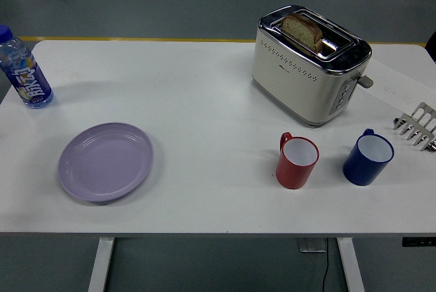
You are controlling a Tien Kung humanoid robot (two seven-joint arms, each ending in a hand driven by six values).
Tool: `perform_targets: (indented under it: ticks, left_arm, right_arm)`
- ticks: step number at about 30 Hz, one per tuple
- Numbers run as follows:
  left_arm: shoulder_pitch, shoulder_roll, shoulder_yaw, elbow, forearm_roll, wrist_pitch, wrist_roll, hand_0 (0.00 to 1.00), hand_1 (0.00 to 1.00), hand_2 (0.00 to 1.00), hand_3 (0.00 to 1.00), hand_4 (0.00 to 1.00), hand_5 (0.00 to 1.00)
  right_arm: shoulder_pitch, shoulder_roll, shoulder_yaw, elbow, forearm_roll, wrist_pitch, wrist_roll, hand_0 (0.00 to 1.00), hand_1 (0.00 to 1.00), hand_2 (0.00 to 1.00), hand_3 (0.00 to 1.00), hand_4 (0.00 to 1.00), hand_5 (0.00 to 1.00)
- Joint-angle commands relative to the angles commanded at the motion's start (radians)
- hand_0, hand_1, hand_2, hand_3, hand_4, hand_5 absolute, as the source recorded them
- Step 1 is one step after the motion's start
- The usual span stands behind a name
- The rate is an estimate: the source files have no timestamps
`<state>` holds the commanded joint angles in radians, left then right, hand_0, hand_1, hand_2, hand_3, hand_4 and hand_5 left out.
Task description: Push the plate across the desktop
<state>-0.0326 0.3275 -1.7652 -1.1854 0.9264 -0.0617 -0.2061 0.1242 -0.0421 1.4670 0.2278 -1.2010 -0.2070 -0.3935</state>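
A lilac plate (105,161) lies empty on the white table (204,101), at the front left, a little back from the near edge. Neither of my hands nor arms shows in the head view.
A water bottle (24,69) with a blue cap stands at the far left edge. A cream toaster (310,64) with a slice of bread in one slot stands at the back right. A red mug (298,161) and a blue mug (368,157) stand front right. A metal rack (417,126) sits at the right edge.
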Motion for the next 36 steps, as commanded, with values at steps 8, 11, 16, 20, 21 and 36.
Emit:
perform_targets:
  ticks: [8,11,16,20,21,36]
  left_arm:
    - [0.000,-0.036,0.097,0.069,0.080,0.020,-0.117,0.828,0.839,0.842,0.773,0.530,0.998]
    - [-0.002,-0.055,0.116,0.080,0.080,0.033,-0.137,0.829,0.841,0.851,0.753,0.480,0.998]
    - [-0.007,-0.102,0.133,0.109,0.089,0.064,-0.183,0.829,0.841,0.851,0.753,0.480,0.998]
    - [-0.019,-0.154,0.147,0.120,0.108,0.099,-0.213,0.834,0.845,0.860,0.764,0.472,0.998]
    - [-0.021,-0.165,0.147,0.119,0.116,0.107,-0.218,0.834,0.845,0.860,0.764,0.472,0.998]
    - [-0.038,-0.241,0.153,0.142,0.126,0.125,-0.220,0.823,0.849,0.875,0.879,0.498,0.998]
  right_arm:
    - [-0.005,0.006,0.009,0.002,-0.016,0.002,-0.005,0.637,0.592,0.659,0.733,0.446,0.520]
    - [-0.006,0.007,0.009,0.002,-0.017,0.002,-0.006,0.637,0.592,0.659,0.731,0.443,0.517]
    - [-0.007,0.006,0.008,0.000,-0.016,0.004,-0.003,0.637,0.592,0.659,0.731,0.443,0.517]
    - [-0.004,0.007,0.009,0.000,-0.019,0.005,-0.001,0.637,0.592,0.660,0.730,0.440,0.516]
    - [-0.003,0.007,0.009,-0.001,-0.020,0.006,-0.001,0.637,0.592,0.660,0.730,0.440,0.516]
    - [0.008,0.006,0.015,0.000,-0.041,0.010,-0.007,0.637,0.592,0.658,0.729,0.440,0.512]
